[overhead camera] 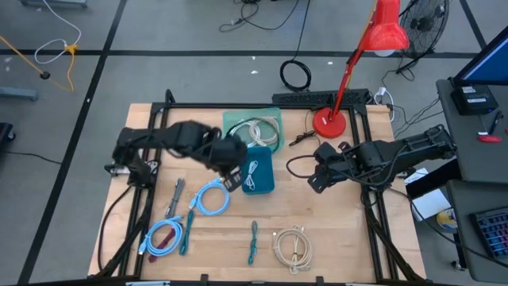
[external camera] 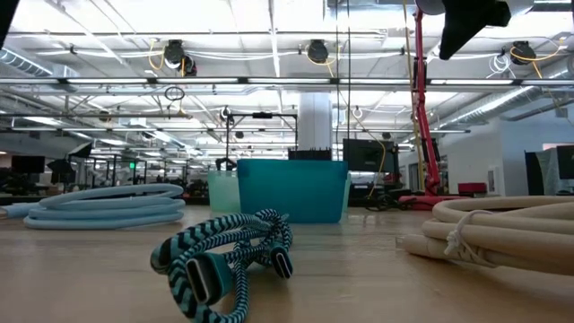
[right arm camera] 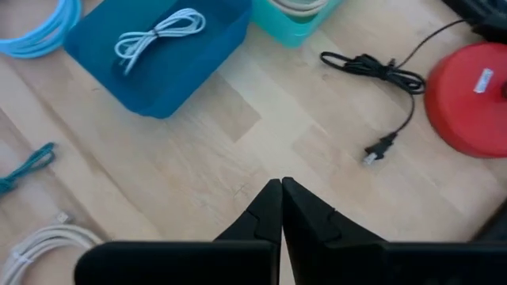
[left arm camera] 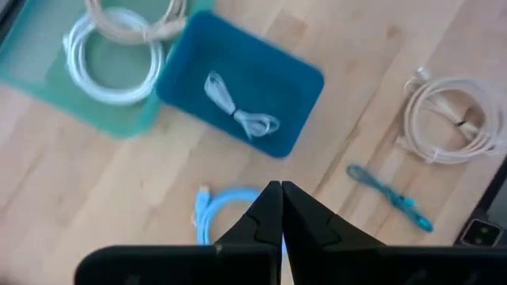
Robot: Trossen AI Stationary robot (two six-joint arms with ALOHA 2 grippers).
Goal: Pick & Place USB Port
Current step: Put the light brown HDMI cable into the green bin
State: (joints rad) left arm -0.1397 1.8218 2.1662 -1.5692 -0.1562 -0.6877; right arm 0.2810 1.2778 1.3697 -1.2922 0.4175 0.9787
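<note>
**Both grippers closed and empty above the table**

Checking what is obscured first: in the high view the left arm covers part of the dark blue bin [overhead camera: 262,176], and the left gripper's [left arm camera: 280,207] own fingers hide part of the light blue cable coil [left arm camera: 215,212] beneath it.

Surface: a pale wooden table [overhead camera: 333,230] on a grey floor. A red lamp base [right arm camera: 467,99] stands at its far right, a black power cord [right arm camera: 372,67] beside it. The low view shows an open hall with ceiling pipes.

Small white USB cable [left arm camera: 238,107] lies inside the dark blue bin, apart from both grippers. The left gripper hangs just beside that bin, fingers pressed together, holding nothing. The right gripper [right arm camera: 281,207] hangs over bare wood between bin and lamp base, fingers likewise together, empty. A beige cable coil [overhead camera: 292,246] and a teal braided cable [external camera: 224,260] lie near the front edge.
</note>
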